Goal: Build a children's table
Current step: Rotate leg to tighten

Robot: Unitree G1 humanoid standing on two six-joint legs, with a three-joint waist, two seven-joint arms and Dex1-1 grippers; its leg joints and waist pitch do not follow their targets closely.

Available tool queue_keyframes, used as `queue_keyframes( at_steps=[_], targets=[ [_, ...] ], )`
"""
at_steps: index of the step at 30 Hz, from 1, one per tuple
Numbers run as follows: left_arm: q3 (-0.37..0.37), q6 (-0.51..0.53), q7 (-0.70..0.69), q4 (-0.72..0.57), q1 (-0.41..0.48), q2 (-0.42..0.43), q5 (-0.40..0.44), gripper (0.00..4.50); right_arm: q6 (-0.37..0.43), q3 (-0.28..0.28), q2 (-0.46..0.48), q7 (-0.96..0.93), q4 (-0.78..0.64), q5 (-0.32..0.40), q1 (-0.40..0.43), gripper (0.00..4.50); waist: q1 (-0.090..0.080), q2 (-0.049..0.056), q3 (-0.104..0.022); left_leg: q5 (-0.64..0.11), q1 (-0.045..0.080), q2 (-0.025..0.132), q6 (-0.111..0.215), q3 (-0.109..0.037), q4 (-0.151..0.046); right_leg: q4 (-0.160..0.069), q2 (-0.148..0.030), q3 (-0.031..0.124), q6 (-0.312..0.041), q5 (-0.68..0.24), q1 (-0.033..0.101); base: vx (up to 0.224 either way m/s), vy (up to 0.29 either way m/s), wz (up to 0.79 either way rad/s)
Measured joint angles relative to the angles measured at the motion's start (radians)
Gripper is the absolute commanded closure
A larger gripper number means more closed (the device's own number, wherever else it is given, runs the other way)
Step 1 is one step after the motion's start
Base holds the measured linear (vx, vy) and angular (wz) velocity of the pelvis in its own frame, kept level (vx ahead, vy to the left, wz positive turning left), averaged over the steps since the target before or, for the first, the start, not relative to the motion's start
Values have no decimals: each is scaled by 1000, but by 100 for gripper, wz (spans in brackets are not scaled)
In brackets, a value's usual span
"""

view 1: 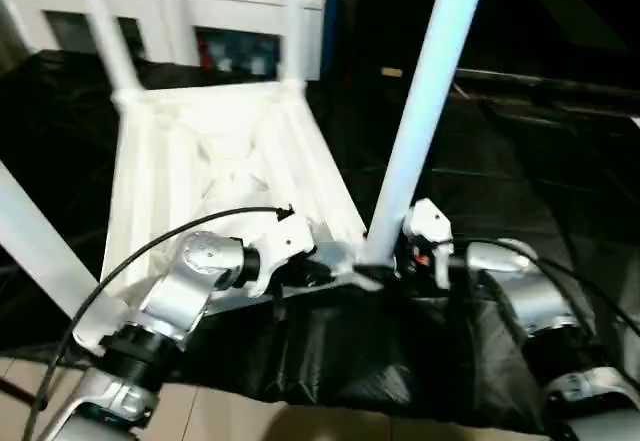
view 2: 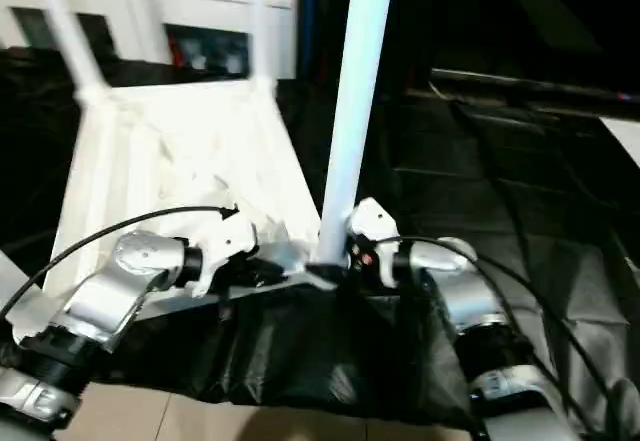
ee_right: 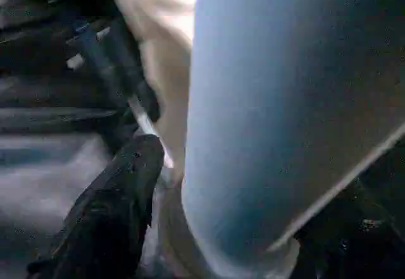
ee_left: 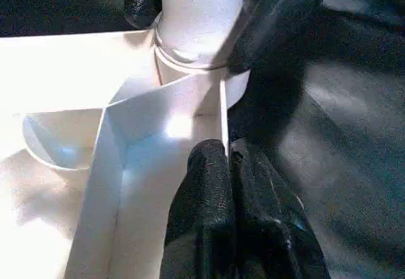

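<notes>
- Black sheeting (view 1: 330, 361) covers the floor; white cabinet (view 1: 170, 21) behind.
- Tabletop (view 1: 220, 161) lies underside up, legs standing in its corner sockets.
- Left gripper (ee_left: 226, 165) pinched tight on the thin rim at the near corner.
- Right gripper (view 1: 400, 251) spread around the near leg (view 1: 425, 91) just above its socket.
- Judgement: hollow plastic, light, stiff but slick. Hold legs low; ribs and rim give the surest grip.

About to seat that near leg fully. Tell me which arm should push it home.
Right, probably. The right gripper has its fingers either side of the near leg at its socket, while the left gripper is pinched shut on the tabletop rim, steadying it.
</notes>
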Motion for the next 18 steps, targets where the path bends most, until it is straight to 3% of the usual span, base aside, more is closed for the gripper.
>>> queue_keyframes(
  at_steps=[10,12,13,18],
  targets=[
    [-20,-11,-113,-28,20,44,-41,450,74,31,-55,170,-70,40,21,201,24,-1,0,0,0,1,0,1,2,2,0,1,0,0,0,0,0,0],
    [-24,-15,-117,-28,20,48,-46,450,78,33,-57,177,-76,43,24,208,25,-1,0,0,0,1,0,1,3,3,0,1,0,0,0,0,0,0],
    [-25,-15,-122,-28,20,49,-46,450,86,34,-58,179,-89,43,30,232,25,-1,0,0,0,1,0,1,3,3,0,1,1,0,0,0,0,0],
    [-28,-15,-122,-29,21,48,-47,450,88,34,-54,178,-110,44,43,247,25,-1,0,0,0,1,0,1,4,3,0,2,3,-2,2,0,0,0]
  ],
)
